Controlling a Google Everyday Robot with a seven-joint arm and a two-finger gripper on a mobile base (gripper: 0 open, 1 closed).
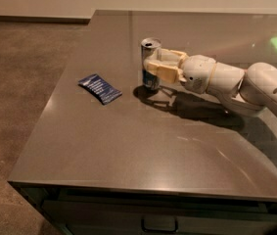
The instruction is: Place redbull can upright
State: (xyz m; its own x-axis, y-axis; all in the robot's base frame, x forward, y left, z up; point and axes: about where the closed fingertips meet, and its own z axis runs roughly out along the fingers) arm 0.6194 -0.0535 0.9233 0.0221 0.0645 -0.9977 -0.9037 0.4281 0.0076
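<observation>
The redbull can [150, 48] is a slim silver-and-blue can with a silver top. It stands upright on the dark grey table [128, 146], towards the back middle. My gripper [153, 65] reaches in from the right on a white arm. Its cream fingers [161, 72] sit on either side of the can's middle and are opening. The can's bottom rests on or just above the tabletop.
A flat dark-blue snack wrapper [99, 88] lies on the table to the left of the can. The table's left edge and front edge drop to a brown floor. A drawer handle [158, 225] shows below the front edge.
</observation>
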